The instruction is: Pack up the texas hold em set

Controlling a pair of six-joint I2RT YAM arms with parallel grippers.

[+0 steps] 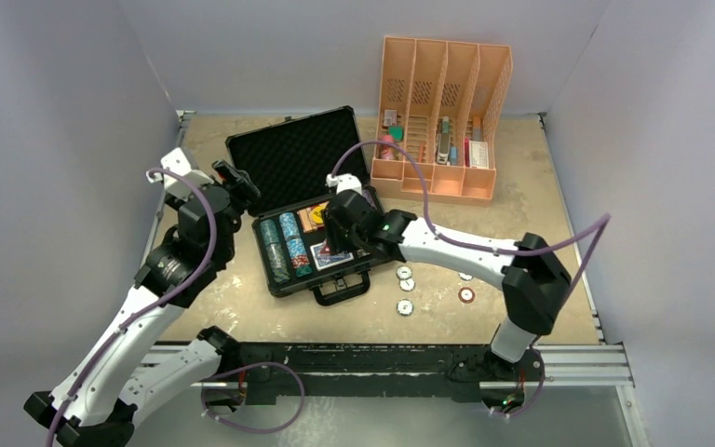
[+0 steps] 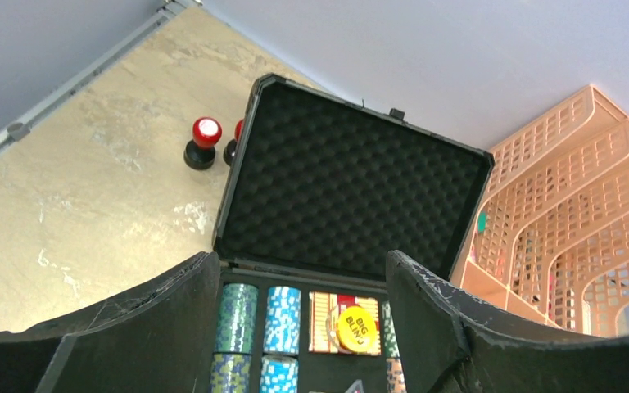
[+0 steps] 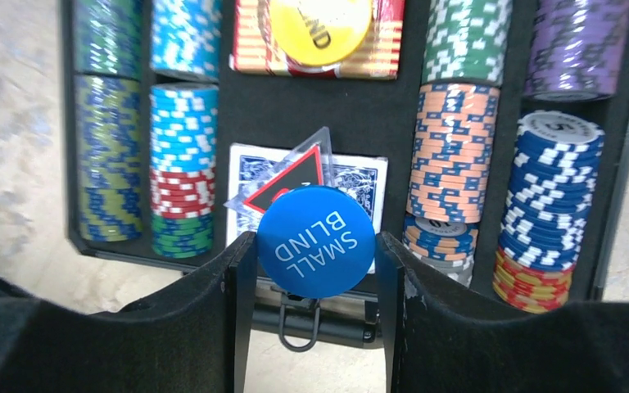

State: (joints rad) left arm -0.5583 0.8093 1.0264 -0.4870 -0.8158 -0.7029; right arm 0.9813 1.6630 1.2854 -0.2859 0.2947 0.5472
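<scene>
Now: SMALL BLIND button pinched over the open briefcase

**Right jaws.** They are closed edge-on around the blue SMALL BLIND button (image 3: 316, 241), with one finger on each side of its rim. The lettering faces the wrist camera.

- Just beyond the jaws, a blue-backed card deck (image 3: 359, 182) lies flat in the tray of the briefcase (image 1: 284, 158). A clear triangular piece marked red and black (image 3: 288, 178) sits on top of it.
- Whether the button touches the deck: cannot tell.
- The chip stacks (image 3: 183, 164) lie in columns on both sides. Green, blue and red are to the left of the jaws; orange, navy and a little red-yellow are to the right.
- Farther ahead is the second deck (image 3: 254, 53), orange-striped, with the yellow BIG BLIND button (image 3: 319, 29) resting on it. Green-white and purple chips lie to its right.
- Five small round discs (image 1: 404, 305) lie loose on the table (image 1: 540, 186). They are outside the case, to the right of these jaws, beside the right forearm.

**Left jaws.** They are spread wide with nothing between them, raised at the case's left side.

- The far row of the tray shows between the jaws.
- Straight ahead the lid (image 2: 352, 188) stands open, showing its egg-crate foam.
- Past the lid and left of the jaws, two red-topped black cylinders (image 2: 202, 143) stand upright on the table, one partly hidden by the lid's edge.
- To the right and beyond is the orange slotted organizer (image 2: 573, 205).
</scene>
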